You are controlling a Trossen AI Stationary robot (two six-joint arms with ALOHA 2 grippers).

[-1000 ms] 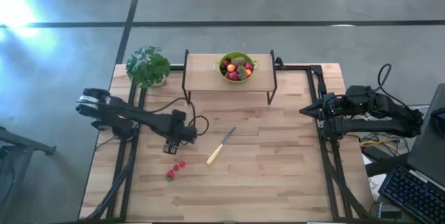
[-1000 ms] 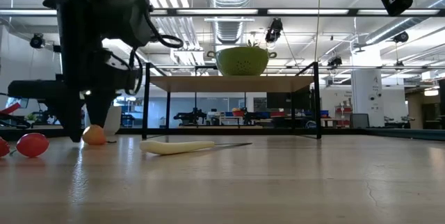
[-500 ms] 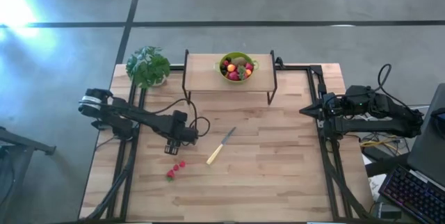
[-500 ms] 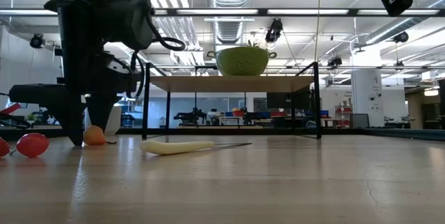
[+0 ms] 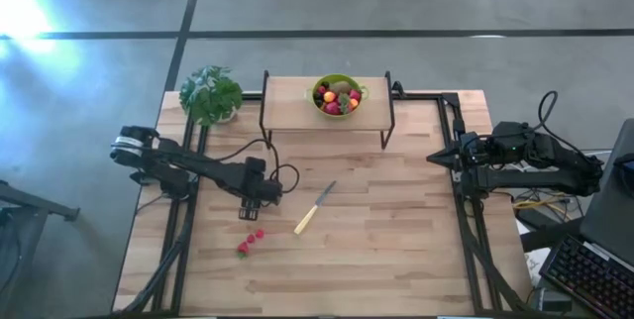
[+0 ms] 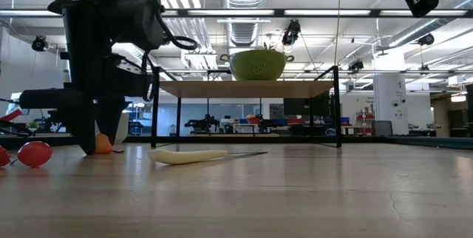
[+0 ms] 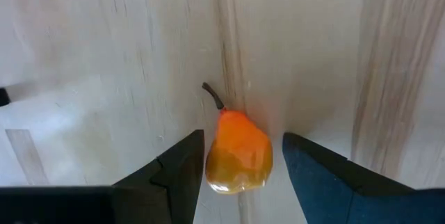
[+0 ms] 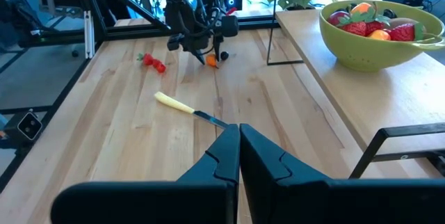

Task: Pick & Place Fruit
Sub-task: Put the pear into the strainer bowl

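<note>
Lying on the bare wood of the table [image 5: 396, 250], a small orange pear-shaped fruit [image 7: 238, 153] sits between the open fingers of the left gripper [image 7: 236, 175], which reaches down over it without yet closing. Three red strawberries [image 5: 250, 241] rest just beside it toward the table's front edge, and the knife [image 5: 315, 208] lies near on the other side. The green bowl [image 5: 339, 95] of fruit stands well apart on the raised shelf [image 5: 297, 101]. The risk, I judge, is the glossy, rounded fruit squirting out or rolling if the fingers close off-centre or too high on its taper. The right gripper [image 8: 238, 144] waits shut at the table's right edge.
</note>
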